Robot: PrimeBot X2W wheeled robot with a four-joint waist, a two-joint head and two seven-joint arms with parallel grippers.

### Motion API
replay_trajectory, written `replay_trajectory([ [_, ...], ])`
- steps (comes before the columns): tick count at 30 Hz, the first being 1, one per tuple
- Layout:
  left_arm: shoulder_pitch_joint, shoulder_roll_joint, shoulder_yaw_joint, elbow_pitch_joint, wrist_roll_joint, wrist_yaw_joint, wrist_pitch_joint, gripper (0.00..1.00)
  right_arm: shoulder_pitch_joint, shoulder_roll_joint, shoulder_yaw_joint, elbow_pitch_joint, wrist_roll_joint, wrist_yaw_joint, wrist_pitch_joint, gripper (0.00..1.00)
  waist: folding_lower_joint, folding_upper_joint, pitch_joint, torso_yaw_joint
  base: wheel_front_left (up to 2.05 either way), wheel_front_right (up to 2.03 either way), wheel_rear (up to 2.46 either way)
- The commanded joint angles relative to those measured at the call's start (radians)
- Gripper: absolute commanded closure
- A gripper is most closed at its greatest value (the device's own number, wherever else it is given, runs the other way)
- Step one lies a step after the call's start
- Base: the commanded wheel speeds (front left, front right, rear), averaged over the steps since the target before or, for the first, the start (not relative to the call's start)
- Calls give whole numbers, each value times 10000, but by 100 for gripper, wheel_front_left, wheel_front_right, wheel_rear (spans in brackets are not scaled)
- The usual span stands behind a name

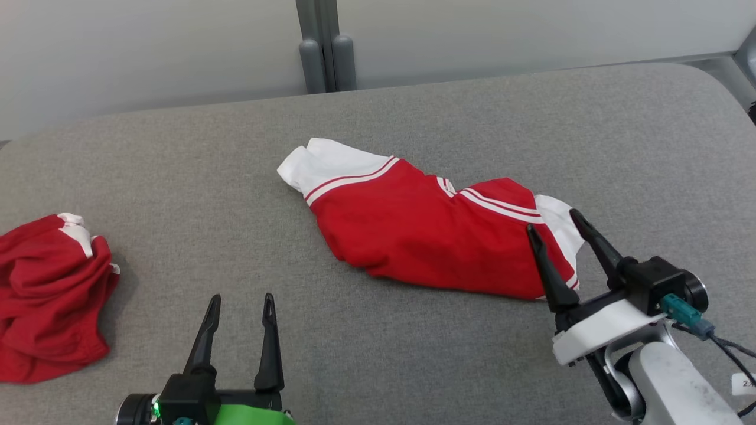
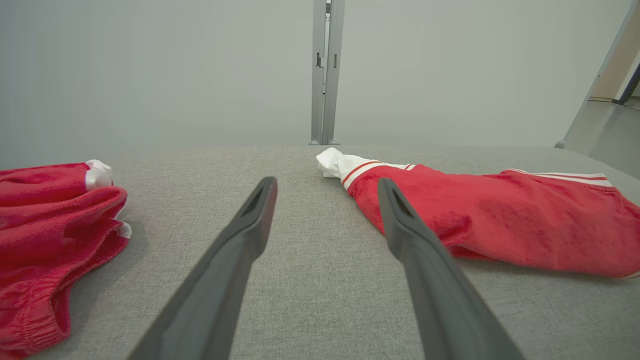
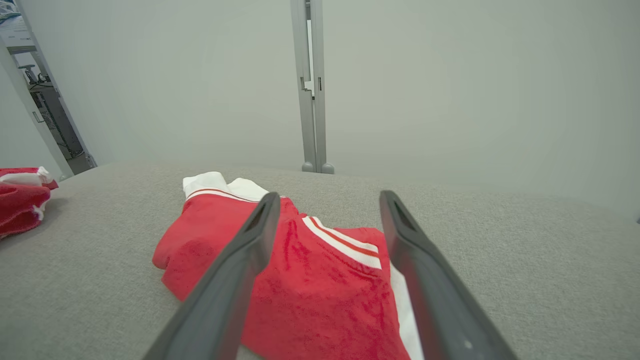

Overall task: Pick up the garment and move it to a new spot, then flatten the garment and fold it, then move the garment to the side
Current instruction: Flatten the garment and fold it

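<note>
Okay, I see my right gripper [image 1: 552, 220] spread wide at the three o'clock end of the red-and-white garment [image 1: 413, 230]; left gripper [image 1: 242, 297] gapes empty at seven o'clock.

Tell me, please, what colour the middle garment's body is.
Red garment, white sleeves; best in head view.

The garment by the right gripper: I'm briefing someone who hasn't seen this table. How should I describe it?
On the grey table, look mid-table, in front of the grey post at the far edge. A red garment with white ends and stripes lies there, stretched out fairly flat, its right end by the right gripper. The other red garment, far left, is a crumpled heap.
</note>
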Motion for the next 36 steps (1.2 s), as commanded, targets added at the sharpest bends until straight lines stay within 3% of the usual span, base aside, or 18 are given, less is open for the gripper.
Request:
replay_trajectory([
  [1, -283, 17, -82, -32, 67, -62, -2, 0, -337, -310, 195, 289, 457, -18, -4, 0, 0, 0, 577, 87, 0, 0, 0],
  [8, -980, 18, -538, -112, 149, -57, -2, 0, -1602, -2148, 1987, 1399, 3442, -16, -4, 0, 0, 0, 1446, 287, 0, 0, 0],
  [15, -1290, 20, -733, 112, 203, -123, -2, 0, -2451, -3131, 3685, 1350, 6612, -15, -4, 0, 0, 0, 1782, 359, 0, 0, 0],
  [17, -1323, 20, -764, 162, 203, -151, -1, 0, -2599, -3291, 4099, 1379, 6998, -15, -4, 0, 0, 0, 1746, 397, 0, 0, 0],
  [18, -1305, 20, -773, 185, 215, -157, -1, 0, -2662, -3336, 4254, 1368, 7223, -15, -4, 35, 0, 0, 1691, 416, 0, 0, 0],
  [19, -1293, 20, -772, 188, 206, -151, -2, 0, -2722, -3374, 4366, 1303, 7339, -15, -4, 61, 0, 0, 1647, 428, 0, 0, 0],
  [20, -1267, 20, -770, 190, 183, -141, -2, 0, -2762, -3405, 4498, 1223, 7545, -15, -4, 100, 0, 0, 1595, 438, 0, 0, 0],
  [27, -1067, 20, -705, 102, 202, -109, -2, 0, -3318, -3643, 4420, 684, 8096, -15, -4, 100, 0, 0, 1291, 299, 0, 0, 0],
  [36, -1169, 20, -818, 31, 213, -198, -2, 0, -5662, -4537, 3219, 983, 7187, -15, -5, 100, 0, 0, 1218, -114, 0, 0, 0],
])
